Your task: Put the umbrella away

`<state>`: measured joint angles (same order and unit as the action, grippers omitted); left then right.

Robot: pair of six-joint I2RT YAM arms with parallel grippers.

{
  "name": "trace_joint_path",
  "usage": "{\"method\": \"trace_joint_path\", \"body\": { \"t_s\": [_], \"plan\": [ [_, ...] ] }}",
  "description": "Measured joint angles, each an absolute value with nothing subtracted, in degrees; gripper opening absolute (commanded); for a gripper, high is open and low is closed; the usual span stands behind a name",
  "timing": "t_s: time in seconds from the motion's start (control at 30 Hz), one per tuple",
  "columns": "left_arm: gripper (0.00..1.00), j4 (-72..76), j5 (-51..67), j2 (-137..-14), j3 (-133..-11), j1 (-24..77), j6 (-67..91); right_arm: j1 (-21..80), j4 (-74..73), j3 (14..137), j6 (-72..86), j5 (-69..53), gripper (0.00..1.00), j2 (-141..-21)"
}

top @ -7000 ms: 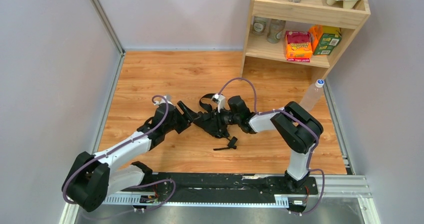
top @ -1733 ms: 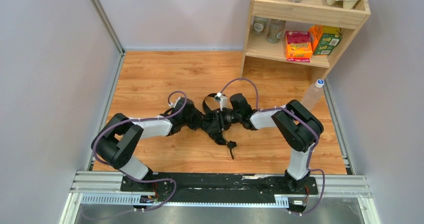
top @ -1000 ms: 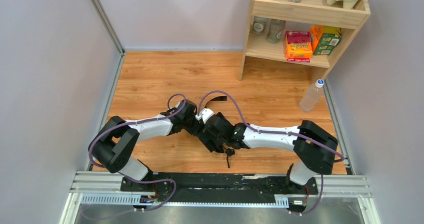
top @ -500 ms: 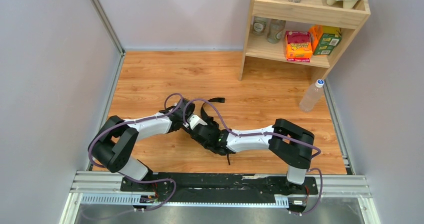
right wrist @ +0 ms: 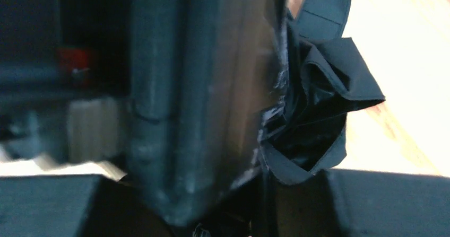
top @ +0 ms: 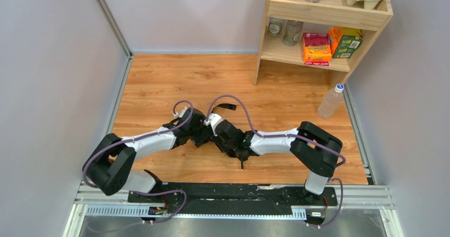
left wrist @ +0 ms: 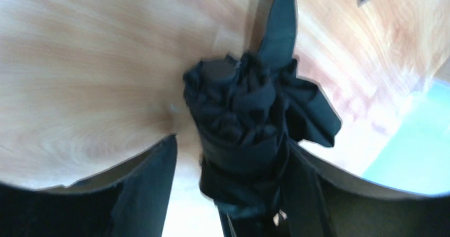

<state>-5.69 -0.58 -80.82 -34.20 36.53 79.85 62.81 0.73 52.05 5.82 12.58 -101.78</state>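
The umbrella (top: 214, 139) is a black bundle lying on the wooden floor between my two grippers. Its strap (top: 225, 107) trails toward the back and its handle (top: 242, 164) points toward the near edge. In the left wrist view the bunched fabric (left wrist: 239, 131) sits between the fingers of my left gripper (left wrist: 232, 141). It touches the right finger (left wrist: 308, 194), and floor shows between it and the left finger (left wrist: 143, 194). My right gripper (right wrist: 215, 173) is closed on the umbrella, with loose fabric (right wrist: 318, 104) at its right side and a blurred dark body filling its left side.
A wooden shelf (top: 323, 14) with boxes, cups and bottles stands at the back right. A plastic bottle (top: 330, 102) stands on the floor beside it. Grey walls and metal rails (top: 114, 115) bound the floor on the left and right.
My right arm has turned at the umbrella, close to my left gripper. My left arm has reached slightly further in. The umbrella has barely moved.
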Motion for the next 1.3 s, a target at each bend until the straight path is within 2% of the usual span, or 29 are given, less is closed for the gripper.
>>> {"method": "trace_joint_path", "body": {
  "t_s": [0.3, 0.5, 0.77, 1.03, 1.27, 1.3],
  "plan": [
    [0.77, -8.14, -2.07, -67.53, -32.93, 31.75, 64.97, 50.28, 11.77, 48.62, 11.73, -11.86, 0.0, -102.32],
    [0.78, -7.99, -0.78, -62.46, -32.71, 31.42, 62.24, 44.29, 16.21, 47.68, 16.19, -24.97, 0.0, -104.33],
    [0.79, -1.45, 5.1, -73.08, -31.0, 31.4, 66.02, 39.53, 20.95, 47.66, 20.97, -36.4, 0.0, -107.83],
    [0.79, 8.75, 7.25, -80.49, -31.03, 31.42, 68.53, 38.72, 22.11, 47.68, 22.24, -38.94, 0.0, -108.68],
    [0.79, 10.09, 7.38, -87.15, -33.95, 32.05, 70.39, 38.0, 22.13, 48.45, 22.96, -41.12, 0.0, -109.71],
    [0.77, 9.87, 7.57, -87.72, -34.54, 32.05, 70.43, 37.85, 22.09, 48.51, 23.16, -41.32, 0.0, -109.8]
  ]
}}
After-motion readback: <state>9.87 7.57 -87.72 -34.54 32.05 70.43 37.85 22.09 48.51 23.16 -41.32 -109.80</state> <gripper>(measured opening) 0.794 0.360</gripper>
